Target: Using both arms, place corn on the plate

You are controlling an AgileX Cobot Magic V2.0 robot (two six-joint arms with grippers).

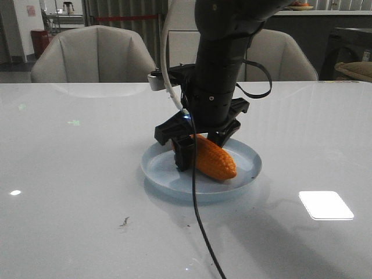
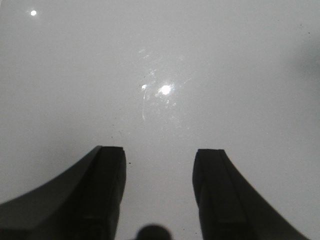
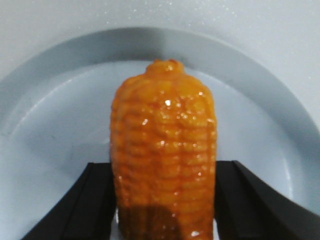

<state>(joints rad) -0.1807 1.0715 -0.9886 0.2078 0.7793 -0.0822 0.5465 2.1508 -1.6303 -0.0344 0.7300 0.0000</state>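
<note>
The orange corn lies on the pale blue plate at the middle of the white table. My right gripper reaches down from above, its black fingers opening at the two sides of the corn's far end. In the right wrist view the corn fills the gap of the right gripper, with the plate under it. My left gripper is open and empty over bare white table. It does not show in the front view.
A black cable hangs from the right arm to the table's front edge. A bright light patch and a small dark speck lie on the table. Two pale chairs stand behind the far edge.
</note>
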